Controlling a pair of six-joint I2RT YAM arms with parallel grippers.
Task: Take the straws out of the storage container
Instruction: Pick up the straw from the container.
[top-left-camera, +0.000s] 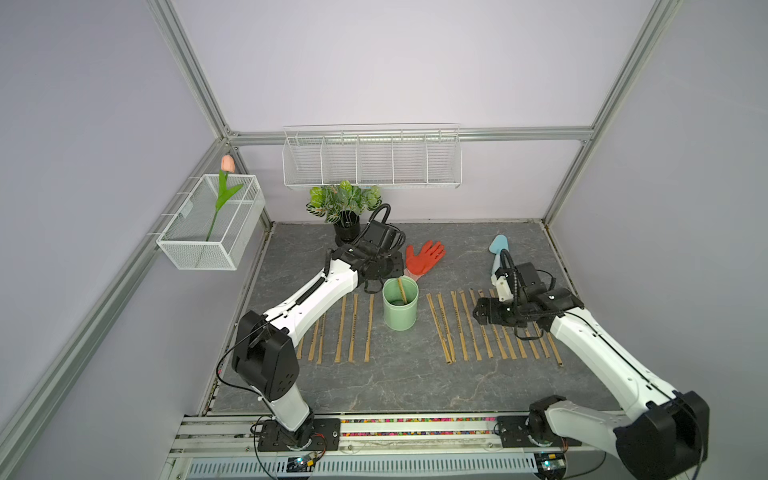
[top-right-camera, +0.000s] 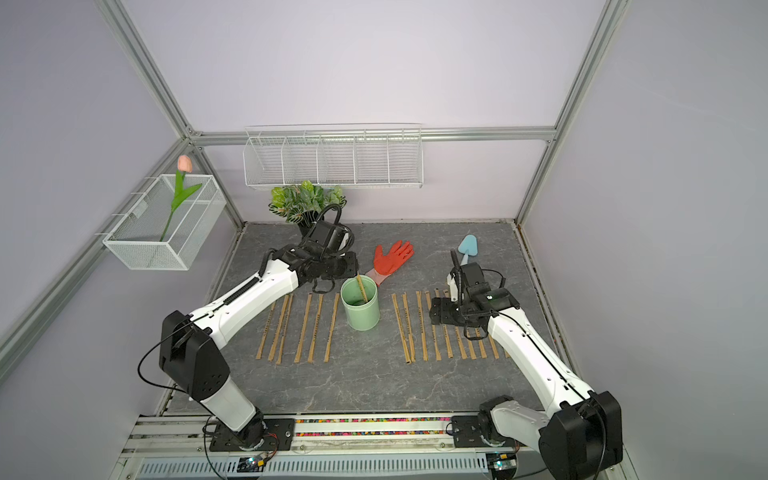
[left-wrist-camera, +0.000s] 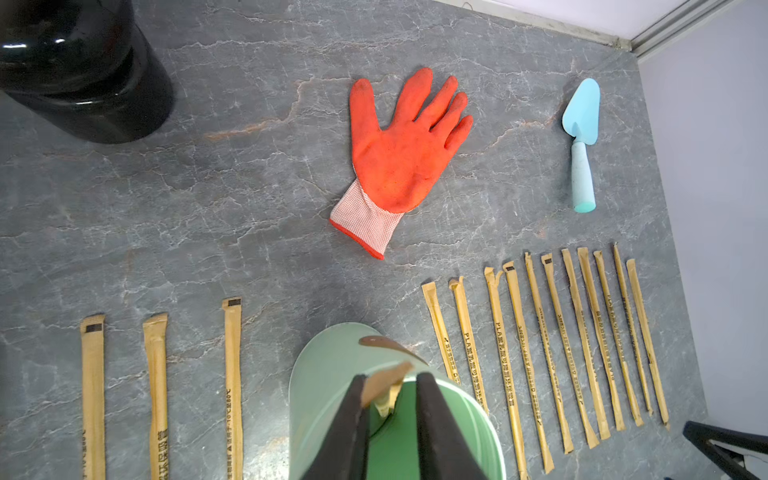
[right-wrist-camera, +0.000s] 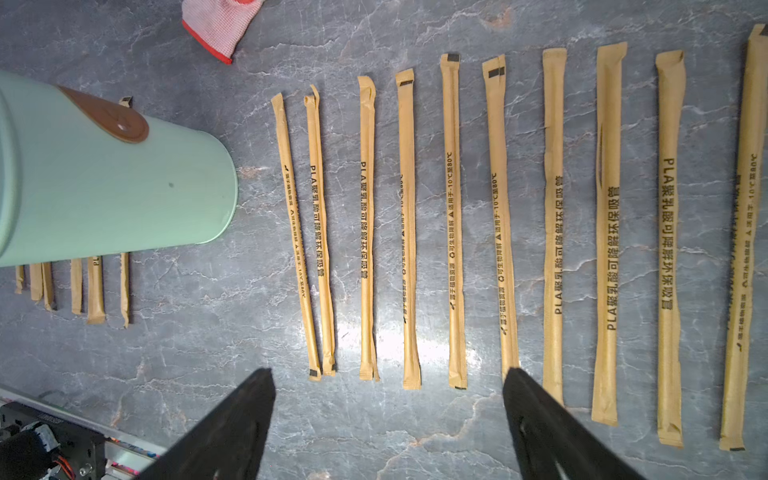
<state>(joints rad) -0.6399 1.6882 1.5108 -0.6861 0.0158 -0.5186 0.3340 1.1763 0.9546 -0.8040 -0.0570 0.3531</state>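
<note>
The storage container (top-left-camera: 400, 309) (top-right-camera: 360, 311) is a mint-green cup standing upright mid-table. One straw (top-left-camera: 402, 291) (left-wrist-camera: 384, 380) leans inside it, its top above the rim. My left gripper (left-wrist-camera: 390, 376) (top-left-camera: 397, 277) hangs over the cup's rim with its jaws narrowly apart around that straw's top. One finger (left-wrist-camera: 353, 399) touches the straw, and a gap shows on the other side. Several straws (top-left-camera: 340, 328) lie in a row left of the cup, and several more (top-left-camera: 465, 328) (right-wrist-camera: 453, 220) to its right. My right gripper (right-wrist-camera: 386, 374) (top-left-camera: 482, 311) hovers wide open above the right row, holding nothing.
A red glove (top-left-camera: 424, 257) and a blue trowel (top-left-camera: 497, 249) lie behind the straws. A black vase with a leafy plant (top-left-camera: 347, 208) stands at the back, close to the left wrist. White wire baskets (top-left-camera: 372, 160) (top-left-camera: 212, 222) hang on the walls.
</note>
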